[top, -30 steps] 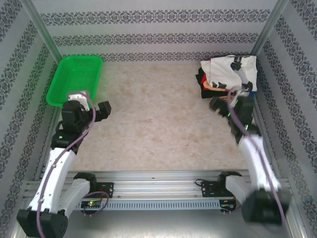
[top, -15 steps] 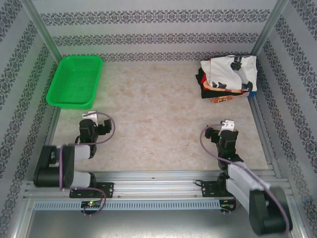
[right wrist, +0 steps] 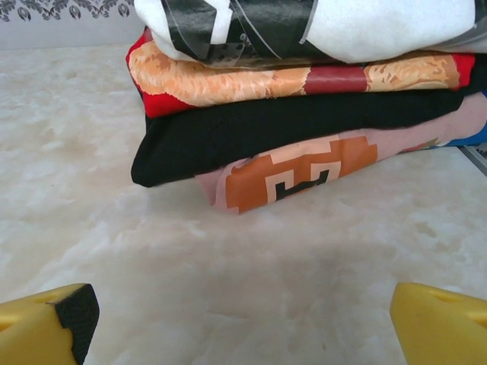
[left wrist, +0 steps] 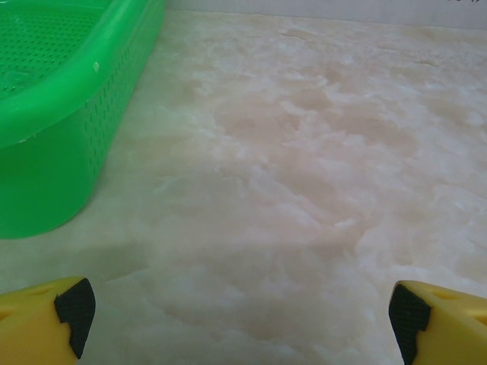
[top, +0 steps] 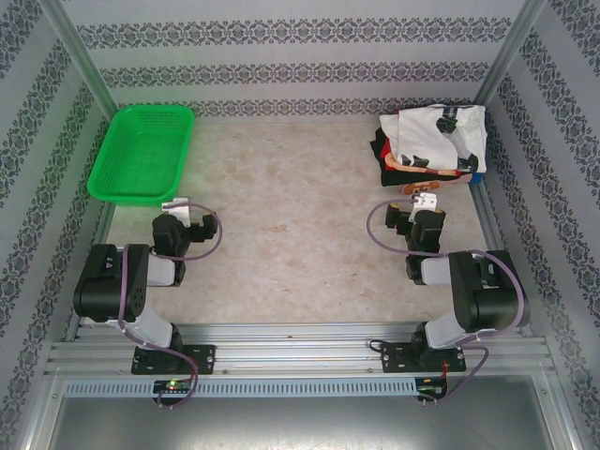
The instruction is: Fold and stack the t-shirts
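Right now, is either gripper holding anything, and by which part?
Nothing is held. The left gripper and right gripper both stand open and empty; the stack of folded cloth t-shirts lies untouched.

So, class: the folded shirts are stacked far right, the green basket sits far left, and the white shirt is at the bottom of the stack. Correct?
No: the white shirt lies on top of the stack, above the red shirt, as the right wrist view shows. The rest holds.

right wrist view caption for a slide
Open right gripper facing a stack of folded shirts on the table.
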You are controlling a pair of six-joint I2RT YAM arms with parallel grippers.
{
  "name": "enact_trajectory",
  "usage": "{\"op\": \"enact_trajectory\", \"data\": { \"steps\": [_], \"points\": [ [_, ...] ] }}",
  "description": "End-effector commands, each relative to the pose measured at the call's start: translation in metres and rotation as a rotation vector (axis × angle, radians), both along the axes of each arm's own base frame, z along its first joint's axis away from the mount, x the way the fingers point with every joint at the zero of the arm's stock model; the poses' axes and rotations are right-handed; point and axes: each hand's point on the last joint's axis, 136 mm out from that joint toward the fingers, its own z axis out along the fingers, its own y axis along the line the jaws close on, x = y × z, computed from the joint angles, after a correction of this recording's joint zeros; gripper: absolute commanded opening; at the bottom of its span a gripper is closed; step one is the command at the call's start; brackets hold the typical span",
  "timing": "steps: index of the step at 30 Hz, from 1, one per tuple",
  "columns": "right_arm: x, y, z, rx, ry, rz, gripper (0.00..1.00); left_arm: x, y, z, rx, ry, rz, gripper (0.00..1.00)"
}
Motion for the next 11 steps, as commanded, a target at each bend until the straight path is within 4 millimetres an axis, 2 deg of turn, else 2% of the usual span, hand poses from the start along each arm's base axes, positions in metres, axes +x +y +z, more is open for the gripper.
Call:
{"op": "enact_trajectory", "data": {
  "steps": [1, 6, 11],
  "points": [
    [0.009, 0.0094, 0.0152, -0.015, -0.04, 0.043, 0.98, 0.0068, 0.0008, 0.0145, 0.017, -0.05, -0.013, 1.0],
    [0.0116, 0.0186, 0.0129, 0.029, -0.028, 0.133, 0.98, 0.0064, 0.0025, 0.0148, 0.017, -0.053, -0.003, 1.0],
    [0.0103, 0.0188, 0.0139, 0.03, -0.039, 0.138, 0.98, 0.0051, 0.003, 0.0151, 0.016, -0.058, 0.002, 1.0]
  ]
}}
